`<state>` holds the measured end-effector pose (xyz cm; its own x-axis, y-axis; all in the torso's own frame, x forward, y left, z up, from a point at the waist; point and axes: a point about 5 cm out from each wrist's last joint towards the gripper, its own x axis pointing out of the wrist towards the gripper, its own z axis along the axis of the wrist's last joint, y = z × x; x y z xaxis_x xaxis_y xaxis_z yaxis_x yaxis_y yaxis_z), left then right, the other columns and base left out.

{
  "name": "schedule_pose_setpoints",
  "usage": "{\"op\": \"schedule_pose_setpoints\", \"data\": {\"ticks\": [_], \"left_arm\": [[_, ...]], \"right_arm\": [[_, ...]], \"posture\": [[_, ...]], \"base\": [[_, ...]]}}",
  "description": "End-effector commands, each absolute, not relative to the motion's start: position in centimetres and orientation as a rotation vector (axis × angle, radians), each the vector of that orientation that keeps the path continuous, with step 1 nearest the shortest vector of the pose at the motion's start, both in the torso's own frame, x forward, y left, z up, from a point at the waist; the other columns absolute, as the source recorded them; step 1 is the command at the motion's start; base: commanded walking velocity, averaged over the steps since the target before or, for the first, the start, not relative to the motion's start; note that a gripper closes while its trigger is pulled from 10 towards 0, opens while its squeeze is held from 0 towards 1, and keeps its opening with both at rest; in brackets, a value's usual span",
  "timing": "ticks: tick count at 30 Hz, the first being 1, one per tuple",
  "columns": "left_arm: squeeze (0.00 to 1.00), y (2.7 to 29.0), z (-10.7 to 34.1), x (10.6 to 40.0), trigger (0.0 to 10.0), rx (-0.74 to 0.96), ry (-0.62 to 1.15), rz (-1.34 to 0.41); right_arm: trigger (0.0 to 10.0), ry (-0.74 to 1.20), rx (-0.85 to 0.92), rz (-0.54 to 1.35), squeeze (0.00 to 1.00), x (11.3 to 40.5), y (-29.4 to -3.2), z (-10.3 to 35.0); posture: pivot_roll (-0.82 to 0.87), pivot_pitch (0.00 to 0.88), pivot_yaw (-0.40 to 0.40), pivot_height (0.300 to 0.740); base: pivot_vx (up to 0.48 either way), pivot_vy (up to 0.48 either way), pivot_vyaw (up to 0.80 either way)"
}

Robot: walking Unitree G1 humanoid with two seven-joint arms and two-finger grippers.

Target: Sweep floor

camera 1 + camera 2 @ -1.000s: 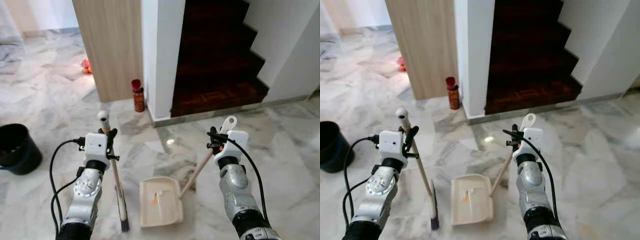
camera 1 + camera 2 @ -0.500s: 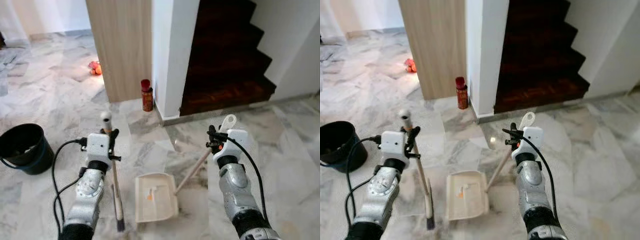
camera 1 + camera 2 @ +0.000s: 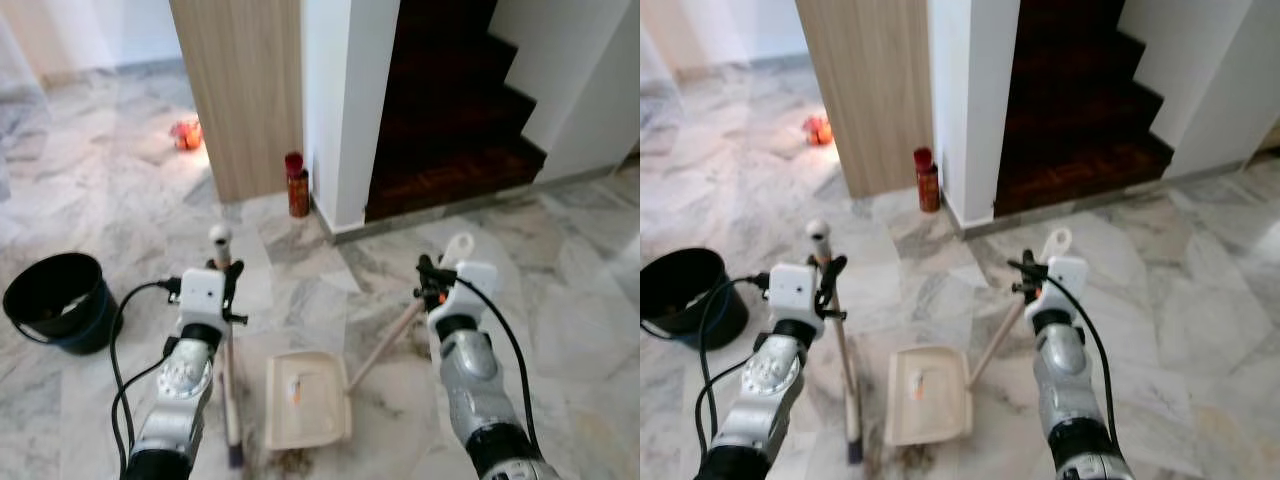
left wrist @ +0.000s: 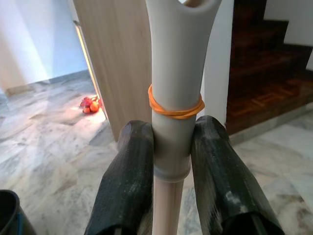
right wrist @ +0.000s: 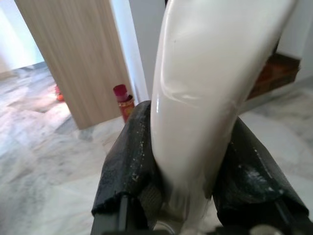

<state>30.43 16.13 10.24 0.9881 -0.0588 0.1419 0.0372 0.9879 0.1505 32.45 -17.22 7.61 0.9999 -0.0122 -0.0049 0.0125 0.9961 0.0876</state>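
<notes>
the left gripper [image 4: 168, 161] pinches the broom [image 3: 227, 360] near its handle top, bristles on the floor below it. the right gripper [image 5: 188, 161] pinches the dustpan [image 3: 308, 398] handle, the pan flat on the floor between both grippers, bits inside. a bucket [image 3: 57, 300] stands left of the left gripper.

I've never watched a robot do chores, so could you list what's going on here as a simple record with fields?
setting: marble floor beside a dark staircase and a wood panel
left gripper: shut on the broom handle, held about upright
broom head: down at the floor, left of the dustpan
right gripper: shut on the dustpan handle
dustpan: flat on the floor between the arms, a small orange bit inside
debris: small bits in the dustpan
black bucket: on the robot's far left
red bottle: standing by the white pillar
</notes>
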Motion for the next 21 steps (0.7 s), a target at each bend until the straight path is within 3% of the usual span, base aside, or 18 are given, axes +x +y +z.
{"op": "schedule_pose_setpoints", "data": {"ticks": [1, 8, 21], "left_arm": [[0.0, 16.71, 11.39, 30.71, 10.0, 0.159, -0.194, -0.038], [0.0, 16.66, 11.45, 30.78, 10.0, 0.161, -0.196, -0.04], [0.0, 16.79, 11.52, 30.75, 10.0, 0.162, -0.197, -0.037]], "right_arm": [[10.0, -0.071, 0.082, 0.01, 0.0, 33.25, -16.48, 9.38], [10.0, -0.071, 0.09, 0.018, 0.0, 33.28, -16.26, 9.36], [10.0, -0.042, 0.108, 0.034, 0.0, 33.11, -16.07, 8.87]], "posture": [[0.05, 0.0, -0.012, 0.74], [0.05, 0.0, -0.012, 0.74], [0.05, 0.0, -0.013, 0.74]], "base": [[0.0, 0.319, 0.8], [0.0, 0.316, 0.69], [0.0, 0.317, 0.0]]}}
